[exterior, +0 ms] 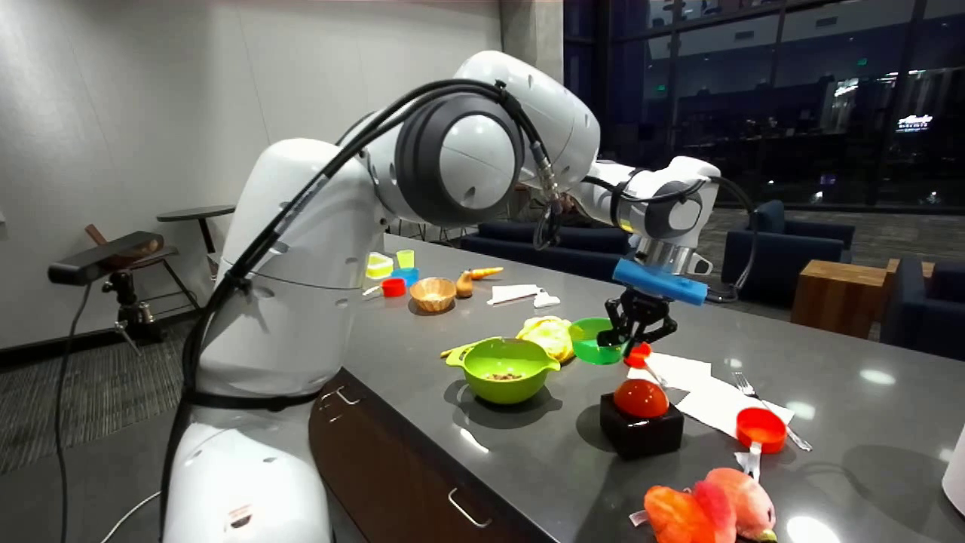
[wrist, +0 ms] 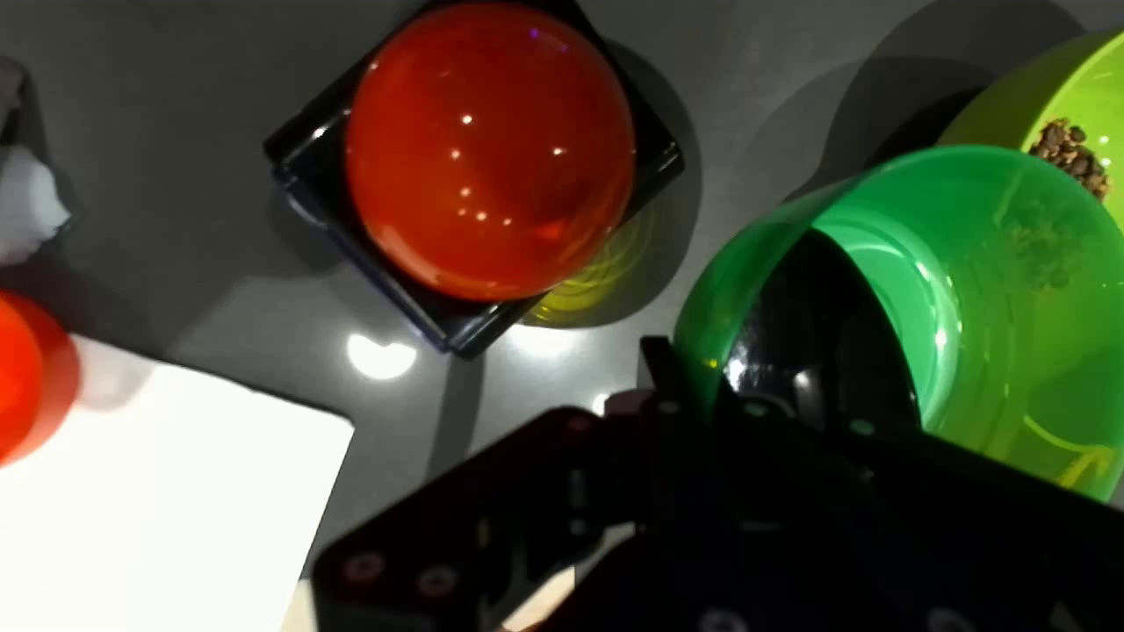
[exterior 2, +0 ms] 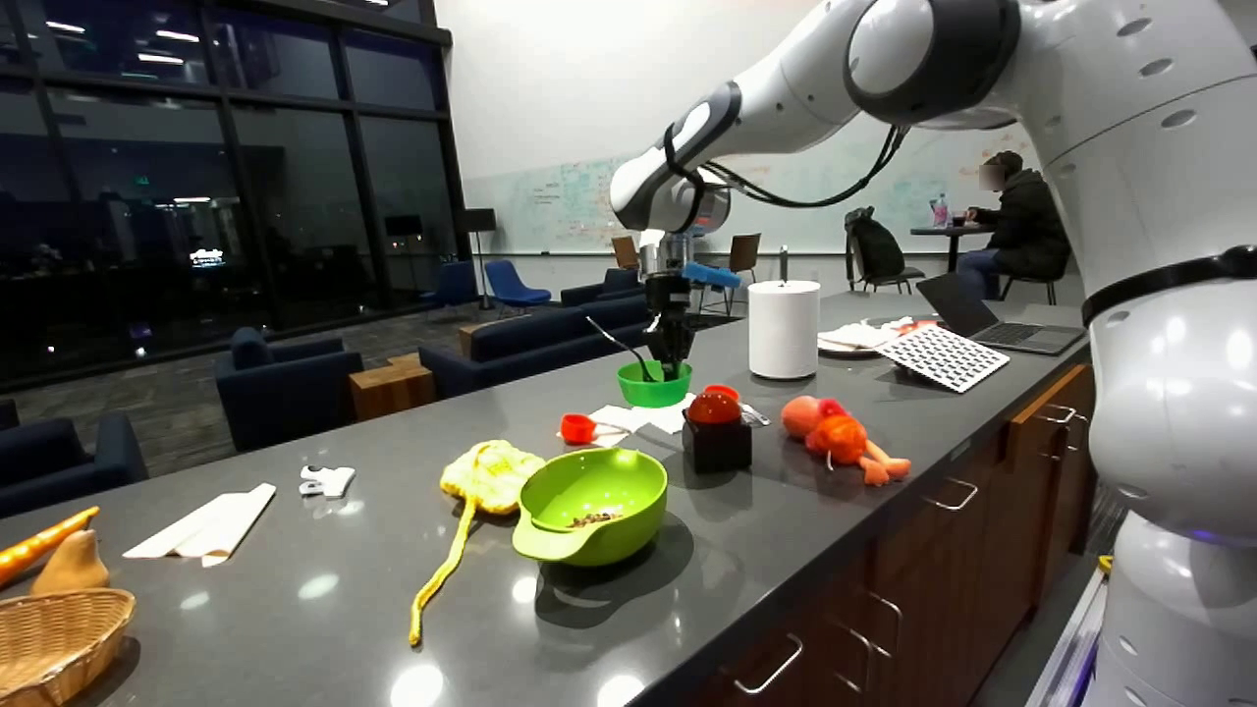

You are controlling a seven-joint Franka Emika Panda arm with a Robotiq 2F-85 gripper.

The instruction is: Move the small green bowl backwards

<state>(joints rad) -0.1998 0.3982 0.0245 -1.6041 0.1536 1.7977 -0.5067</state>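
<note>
Gripper [wrist: 698,386] pinching green bowl [exterior 2: 653,394] by its rim, lime bowl [exterior 2: 604,545] sitting apart, plush [exterior 2: 840,438] just chilling near the drawer-side edge of the bench [exterior 2: 304,638]

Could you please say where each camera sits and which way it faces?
An exterior view: nearer the plush toy, facing across the counter toward windows; most of the arm shows.
An exterior view: nearer the wicker basket, facing along the counter toward a whiteboard; the arm shows at right.
Wrist view: above the fingers, looking down at the counter; they show at bottom, pinching the rim of the small green bowl.
Both exterior views share it and the lime bowl.
</note>
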